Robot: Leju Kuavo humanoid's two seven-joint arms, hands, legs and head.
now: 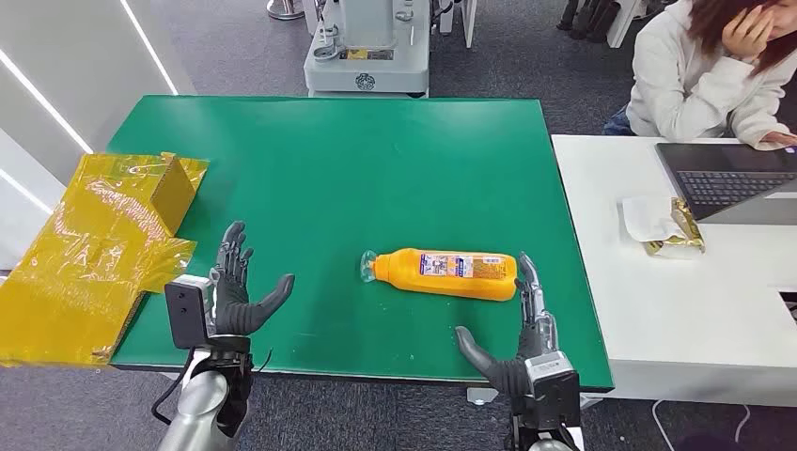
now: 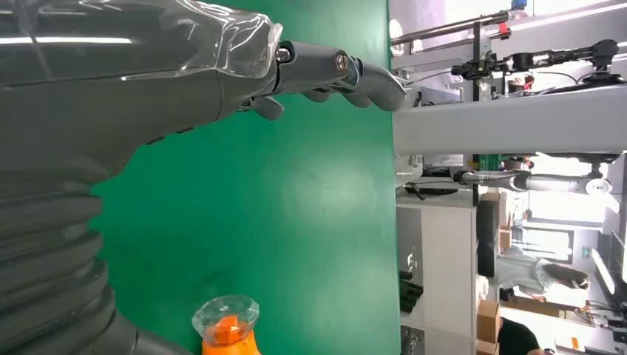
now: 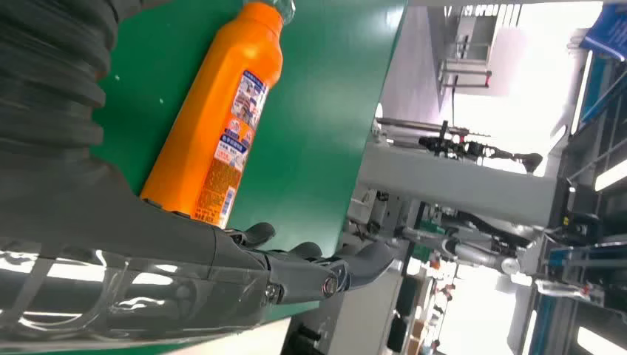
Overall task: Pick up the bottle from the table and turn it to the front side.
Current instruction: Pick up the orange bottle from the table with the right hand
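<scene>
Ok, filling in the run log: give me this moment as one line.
bottle: lying on its side on green table, ungrasped | right hand: open, beside bottle base | left hand: open, apart

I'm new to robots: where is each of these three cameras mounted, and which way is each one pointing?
Head view: high on the robot, looking forward and down at the green table; shows the left hand, the right hand and the lying orange bottle.
Left wrist view: behind the left hand, looking across the table toward the bottle's clear cap.
Right wrist view: behind the right hand, close beside the bottle.
Shared: all three show the bottle and the table.
</scene>
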